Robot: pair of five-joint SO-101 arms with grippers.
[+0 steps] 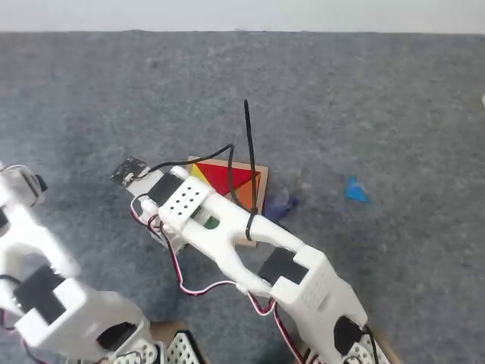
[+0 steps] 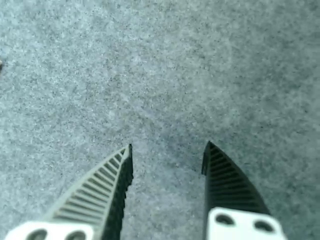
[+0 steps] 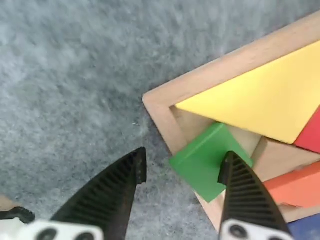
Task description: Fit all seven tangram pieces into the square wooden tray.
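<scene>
Green and tilted, one piece (image 3: 202,162) sits at the corner of the wooden tray (image 3: 159,112), partly over the rim. The right tool (image 3: 186,152) is part open, with one finger over it and the other beside it, holding nothing. A yellow piece (image 3: 265,100), a red piece (image 3: 311,136) and an orange piece (image 3: 295,187) lie in the tray. A blue piece (image 1: 356,189) lies well apart on the grey bench (image 1: 379,91). The left tool (image 2: 169,145) hangs part open over bare bench.

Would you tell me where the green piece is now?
In the right wrist view, the green piece lies tilted across the tray rim beside the yellow triangle, under the open right hand.
</scene>
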